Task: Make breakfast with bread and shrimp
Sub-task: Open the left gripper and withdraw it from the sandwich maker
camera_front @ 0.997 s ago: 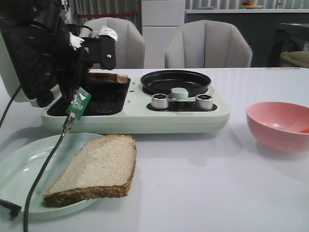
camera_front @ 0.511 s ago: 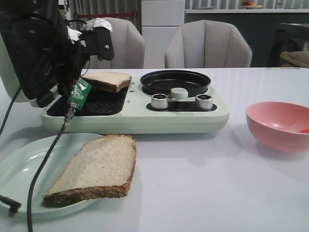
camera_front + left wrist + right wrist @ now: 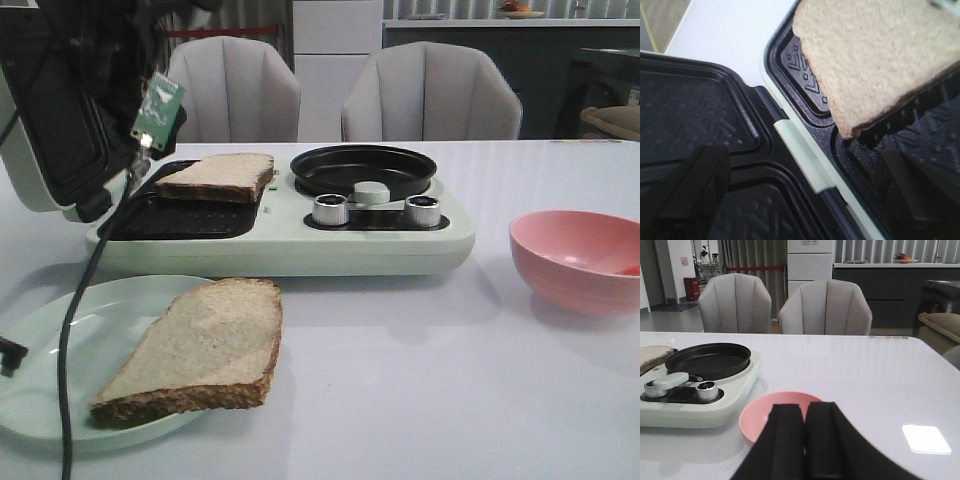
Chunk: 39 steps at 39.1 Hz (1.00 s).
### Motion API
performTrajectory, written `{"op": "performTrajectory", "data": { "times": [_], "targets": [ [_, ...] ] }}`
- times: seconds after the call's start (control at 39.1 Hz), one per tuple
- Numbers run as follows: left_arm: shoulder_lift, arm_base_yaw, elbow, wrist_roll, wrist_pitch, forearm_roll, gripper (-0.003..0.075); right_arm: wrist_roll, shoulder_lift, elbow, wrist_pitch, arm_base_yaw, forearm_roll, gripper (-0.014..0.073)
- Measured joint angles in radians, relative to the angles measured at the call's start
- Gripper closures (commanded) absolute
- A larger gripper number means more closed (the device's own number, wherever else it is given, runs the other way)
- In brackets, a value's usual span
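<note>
One slice of bread (image 3: 218,174) (image 3: 875,55) lies on the dark grill plate (image 3: 180,218) of the pale green breakfast maker, its corner overhanging the plate's recess. A second slice of bread (image 3: 200,345) rests on the pale green plate (image 3: 50,350) at the front left. My left gripper (image 3: 805,200) is open above the maker's hinge, holding nothing, its fingers (image 3: 690,190) wide apart. My right gripper (image 3: 804,440) is shut and empty, just in front of the pink bowl (image 3: 580,260) (image 3: 760,412). The shrimp shows only as a small orange-pink streak (image 3: 628,270) inside the bowl.
The maker's open lid (image 3: 50,120) (image 3: 700,115) stands up at the left. Its round black pan (image 3: 363,168) and two silver knobs (image 3: 331,209) sit to the right of the grill. A black cable (image 3: 75,330) hangs over the plate. Two grey chairs (image 3: 430,95) stand behind the table.
The left gripper has let go of the bread, which now lies on the grill plate. The arm has risen up and left, mostly out of the front view.
</note>
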Motion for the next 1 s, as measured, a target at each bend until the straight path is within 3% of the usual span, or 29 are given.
{"op": "performTrajectory", "data": {
  "times": [0.38,0.82,1.0],
  "targets": [
    [-0.383,-0.026,0.033,0.008,0.022,-0.285,0.0102,0.0,0.0,0.0,0.0,0.0,0.0,0.0451],
    [-0.834,-0.028,0.39,0.052,-0.031,-0.464,0.0102,0.0,0.0,0.0,0.0,0.0,0.0,0.0451],
    [-1.003,-0.028,0.484,0.056,0.067,-0.525,0.0102,0.0,0.0,0.0,0.0,0.0,0.0,0.0451]
  ]
}}
